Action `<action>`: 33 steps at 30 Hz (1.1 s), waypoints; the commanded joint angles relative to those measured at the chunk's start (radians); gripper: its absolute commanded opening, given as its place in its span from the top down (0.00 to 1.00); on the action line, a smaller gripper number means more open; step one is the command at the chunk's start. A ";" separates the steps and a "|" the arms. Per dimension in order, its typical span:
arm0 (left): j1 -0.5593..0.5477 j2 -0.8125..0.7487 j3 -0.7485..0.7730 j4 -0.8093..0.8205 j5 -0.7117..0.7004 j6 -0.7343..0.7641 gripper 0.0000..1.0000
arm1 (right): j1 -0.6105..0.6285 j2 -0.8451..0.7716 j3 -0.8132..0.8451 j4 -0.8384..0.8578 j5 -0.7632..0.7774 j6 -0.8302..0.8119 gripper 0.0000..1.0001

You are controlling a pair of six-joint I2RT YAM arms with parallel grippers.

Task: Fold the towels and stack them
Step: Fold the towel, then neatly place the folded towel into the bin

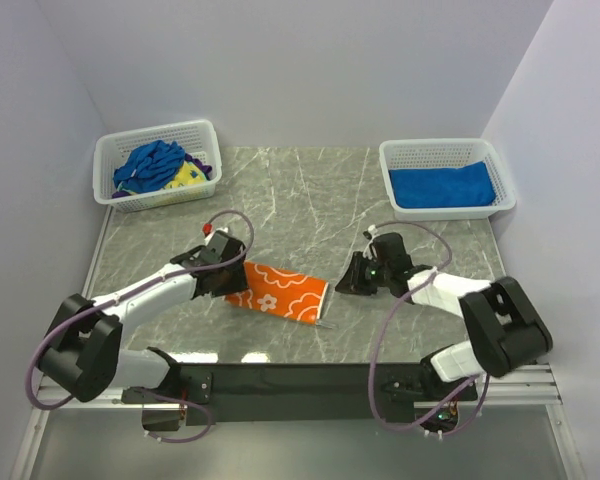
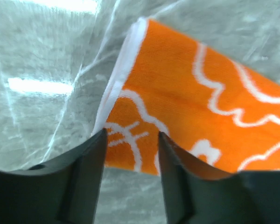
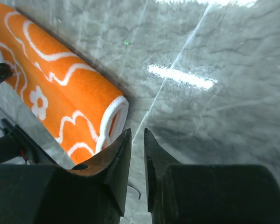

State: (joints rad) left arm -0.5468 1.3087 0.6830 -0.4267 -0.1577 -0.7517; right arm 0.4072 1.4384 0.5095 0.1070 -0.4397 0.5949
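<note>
Orange towel (image 1: 277,291) lies folded; L gripper (image 2: 131,135) half-open at its left end (nothing pinched), R gripper (image 3: 136,133) near-closed, empty, off its right. Pinch both layers.

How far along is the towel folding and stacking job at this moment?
Done: one blue towel lies folded in the right basket. In hand: the orange towel lies folded on the table, left gripper at its end. Left: blue and yellow towels crumpled in the left basket.
</note>
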 commanded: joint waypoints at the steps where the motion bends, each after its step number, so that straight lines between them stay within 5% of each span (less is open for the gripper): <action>1: -0.054 -0.054 0.139 -0.093 -0.104 0.043 0.42 | -0.002 -0.175 0.032 -0.093 0.096 -0.059 0.75; 6: -0.233 -0.026 0.292 -0.155 -0.192 0.069 0.19 | -0.022 -0.323 0.057 -0.257 0.232 -0.086 0.47; 9: -0.341 0.032 0.363 -0.153 -0.200 0.086 0.16 | -0.031 -0.389 0.040 -0.318 0.312 -0.070 0.26; 12: -0.453 0.127 0.429 -0.164 -0.235 0.087 0.12 | -0.051 -0.449 0.009 -0.351 0.366 -0.057 0.16; 21: -0.663 0.504 0.682 -0.262 -0.351 0.098 0.25 | -0.084 -0.576 -0.054 -0.378 0.438 -0.014 0.15; 33: -0.693 0.698 0.785 -0.290 -0.353 0.109 0.41 | -0.088 -0.605 -0.095 -0.360 0.409 0.002 0.17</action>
State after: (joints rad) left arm -1.2392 1.9774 1.4265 -0.6941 -0.4778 -0.6464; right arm 0.3264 0.8463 0.4187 -0.2749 -0.0341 0.5861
